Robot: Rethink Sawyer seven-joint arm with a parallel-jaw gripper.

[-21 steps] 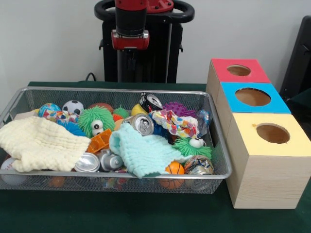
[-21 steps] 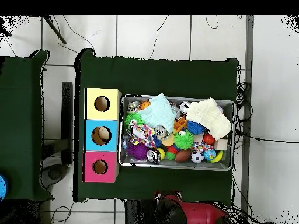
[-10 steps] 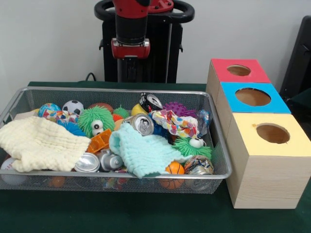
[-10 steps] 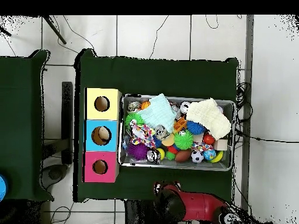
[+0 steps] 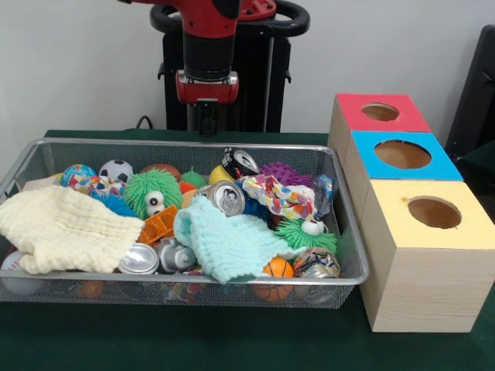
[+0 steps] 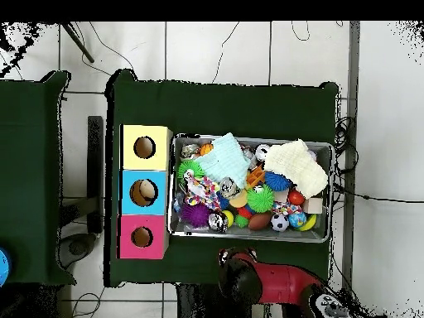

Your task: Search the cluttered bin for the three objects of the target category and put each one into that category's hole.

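Note:
A wire-mesh bin (image 5: pixel 341 196) holds a heap of clutter: silver drink cans (image 5: pixel 228 199) (image 5: pixel 139 260), a black can (image 5: pixel 240 161), a soccer ball (image 5: pixel 116 170), a small basketball (image 5: pixel 277 269), fuzzy green toys (image 5: pixel 152 192), a purple spiky ball (image 5: pixel 285 173), a cream cloth (image 5: pixel 66 228) and a mint cloth (image 5: pixel 228 243). Beside it stand a red box (image 5: pixel 352 108), a blue box (image 5: pixel 371 143) and a yellow box (image 5: pixel 394 201), each with a round hole on top. My gripper (image 5: pixel 204 122) hangs above the table behind the bin's far rim, holding nothing from the bin. From overhead, the gripper (image 6: pixel 240 267) is just outside the bin (image 6: pixel 248 238).
The three boxes form a row along one short side of the bin, seen from overhead as yellow (image 6: pixel 128 132), blue (image 6: pixel 127 192) and red (image 6: pixel 127 237). Something pale shows inside the blue box's hole. Green cloth covers the table (image 6: pixel 224 108).
The arm's wrist has dropped lower and swung out from the pedestal toward the bin's far edge. Nothing in the bin has moved.

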